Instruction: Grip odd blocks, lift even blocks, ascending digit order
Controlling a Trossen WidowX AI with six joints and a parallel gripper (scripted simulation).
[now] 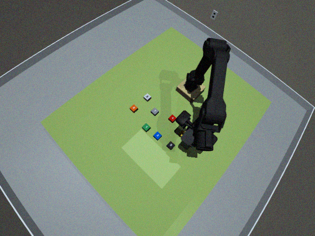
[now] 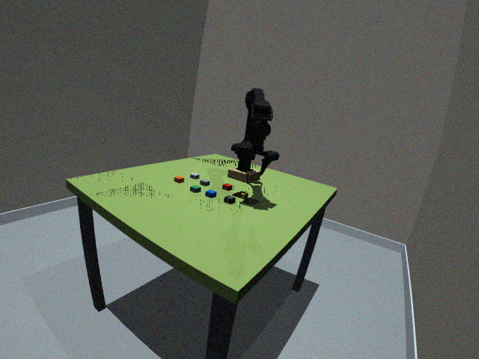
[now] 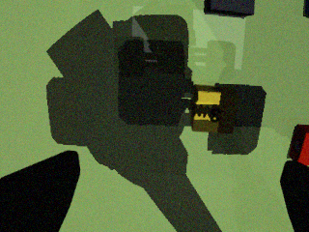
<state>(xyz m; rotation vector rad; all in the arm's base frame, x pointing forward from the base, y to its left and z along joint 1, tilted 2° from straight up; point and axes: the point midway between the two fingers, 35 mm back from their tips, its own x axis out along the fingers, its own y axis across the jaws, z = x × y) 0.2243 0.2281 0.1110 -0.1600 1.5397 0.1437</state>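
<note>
My gripper [image 3: 183,169] is open and empty above the table, fingers wide apart at the lower edges of the wrist view. The yellow block [image 1: 181,134] [image 2: 244,195] [image 3: 209,98] lies beyond the fingertips, right of centre, partly in shadow; its digit is unclear. The red block [image 1: 172,118] [image 2: 227,187] [image 3: 303,149] shows 4 and lies by the right finger in the wrist view. The green block [image 1: 146,127] [image 2: 195,188] shows 1, the blue block [image 1: 157,135] [image 2: 210,194] 2. The black [image 1: 170,145] [image 2: 229,200], orange [image 1: 133,108] [image 2: 178,179], grey [image 1: 154,111] [image 2: 204,182] and white [image 1: 147,96] [image 2: 194,176] blocks have small, blurred digits.
The arm stands on a wooden base [image 1: 181,90] [image 2: 236,176] at the back of the green table [image 1: 88,122] [image 2: 162,227]. The arm casts dark shadows around the yellow block. The black block lies near the yellow one.
</note>
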